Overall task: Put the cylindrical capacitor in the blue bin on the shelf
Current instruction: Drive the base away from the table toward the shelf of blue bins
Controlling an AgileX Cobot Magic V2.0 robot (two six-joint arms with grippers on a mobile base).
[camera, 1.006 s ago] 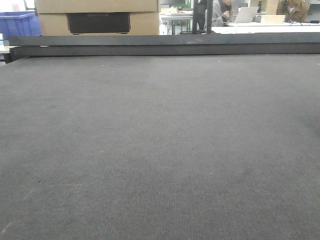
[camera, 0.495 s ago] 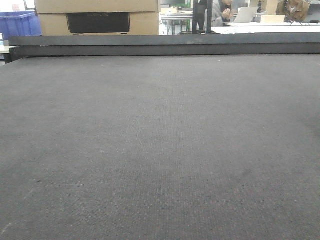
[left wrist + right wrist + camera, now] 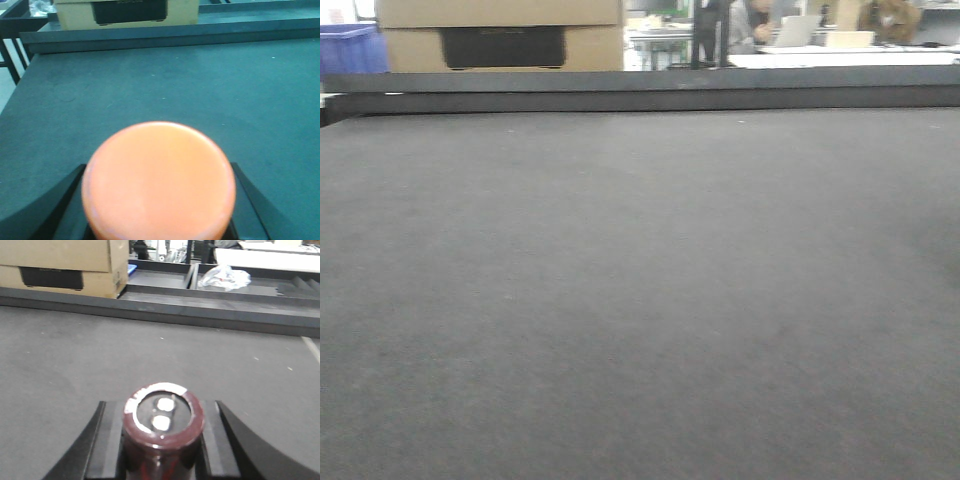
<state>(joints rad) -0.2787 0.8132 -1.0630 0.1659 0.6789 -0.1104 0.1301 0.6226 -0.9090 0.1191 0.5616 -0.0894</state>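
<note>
Your right gripper point(image 3: 163, 442) is clamped on the cylindrical capacitor point(image 3: 163, 421), which stands upright between the two dark fingers point(image 3: 107, 440). You look straight down on its dark maroon can, with a white band around part of the rim and two pale terminals on top. The lower body is cut off by the bottom edge of the wrist view, so where the pads meet it is hidden. Beneath and ahead of this gripper lies the grey felt-like table point(image 3: 75, 355), ending in a dark raised rail point(image 3: 200, 315). Beyond the rail, ahead and to the left, sits a cardboard box point(image 3: 60, 265); ahead and to the right lies a crumpled clear plastic bag point(image 3: 223, 276). Your left gripper point(image 3: 158, 200) grips an orange round object point(image 3: 158, 175) that fills the lower middle of its wrist view. The object is so close and blurred that only its smooth domed face shows, and you cannot tell what it is. Only dark slivers of this gripper's fingers point(image 3: 55, 210) show on either side of it. The front view is soft with blur, and neither gripper appears in it. Far ahead at the upper left, a blue container point(image 3: 350, 48) is cut off by the frame edge, and seated people point(image 3: 750, 20) are too blurred to describe.
</note>
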